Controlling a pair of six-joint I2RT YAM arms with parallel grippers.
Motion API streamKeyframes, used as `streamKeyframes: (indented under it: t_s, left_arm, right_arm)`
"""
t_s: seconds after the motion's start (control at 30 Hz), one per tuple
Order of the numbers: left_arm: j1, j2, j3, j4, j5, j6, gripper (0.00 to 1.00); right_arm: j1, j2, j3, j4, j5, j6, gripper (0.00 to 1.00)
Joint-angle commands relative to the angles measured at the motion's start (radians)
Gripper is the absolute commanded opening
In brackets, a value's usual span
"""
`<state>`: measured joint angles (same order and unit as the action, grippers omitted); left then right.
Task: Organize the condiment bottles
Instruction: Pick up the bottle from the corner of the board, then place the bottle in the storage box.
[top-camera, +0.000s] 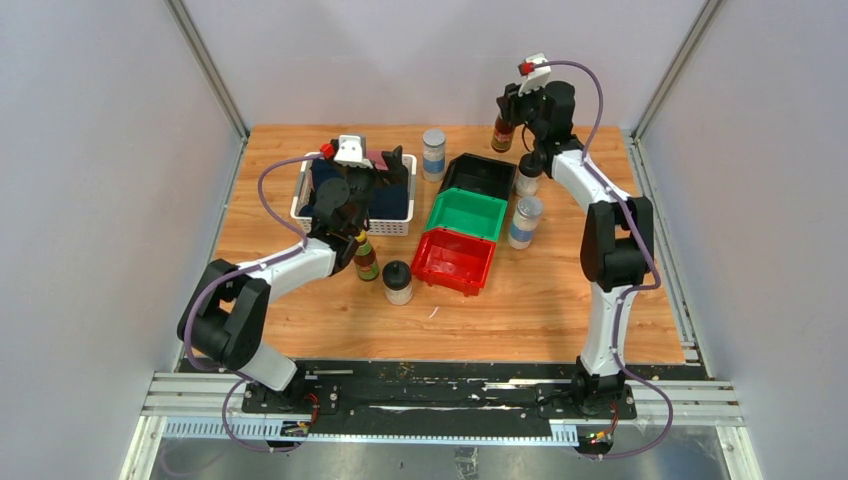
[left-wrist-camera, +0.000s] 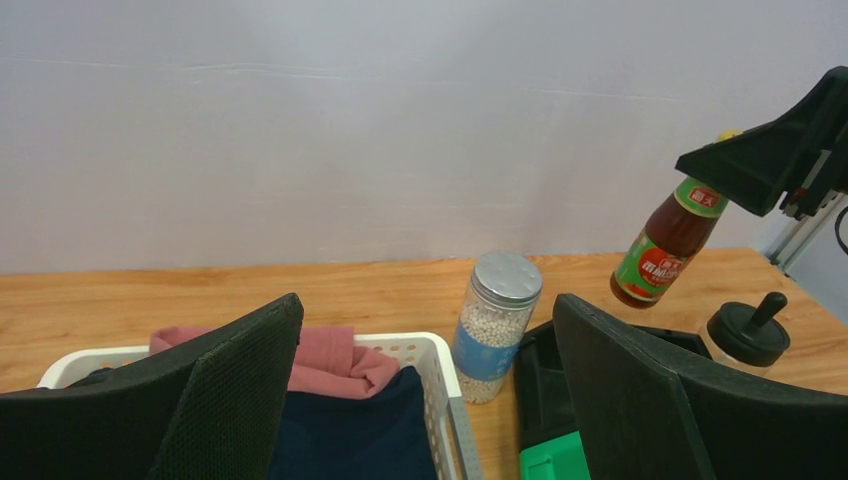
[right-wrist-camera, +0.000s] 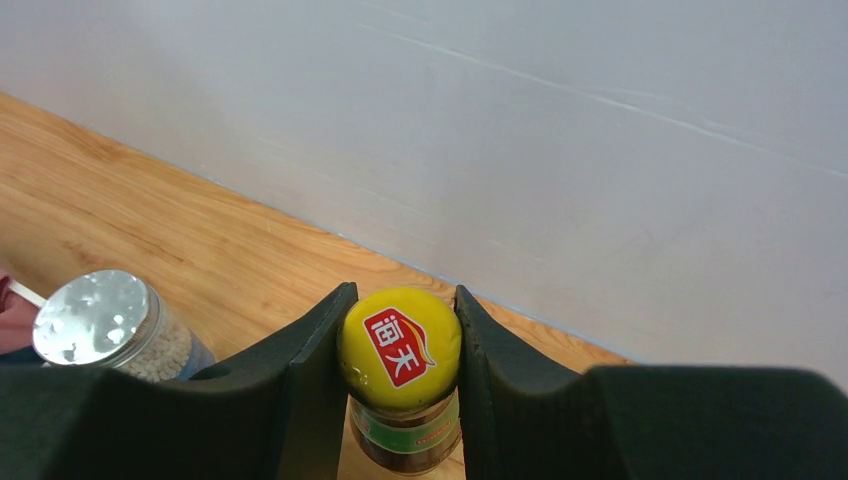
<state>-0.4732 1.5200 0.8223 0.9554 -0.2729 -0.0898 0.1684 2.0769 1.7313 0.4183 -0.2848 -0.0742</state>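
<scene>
Step in hand, by my reading: carrying the first bottle. My right gripper (right-wrist-camera: 402, 300) is clamped on the neck of a slim dark sauce bottle with a yellow cap (left-wrist-camera: 668, 245). The bottle hangs tilted, clear of the wooden table (top-camera: 560, 300) at its far right corner. My left gripper (left-wrist-camera: 425, 305) stands wide apart and empty above the white plastic basket (top-camera: 352, 226).

The next move calls for swinging the bottle inward over the black plastic bin (top-camera: 479, 175), righting it, lowering it, then releasing. Which bin is intended I cannot tell.
</scene>
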Motion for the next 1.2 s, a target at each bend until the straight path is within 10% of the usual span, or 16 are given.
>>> streamKeyframes:
  t_s: [0.0,1.17]
  left_arm:
    - [0.005,-0.038,-0.012,0.007,-0.011,-0.017,1.0]
    - [0.004,-0.066,-0.071,0.025,0.002,-0.14,1.0]
  right_arm:
    - [0.006,-0.121,0.018,0.117,-0.016,0.01,0.0]
    - [0.133,-0.51,-0.446,0.147,0.064,-0.047,0.0]
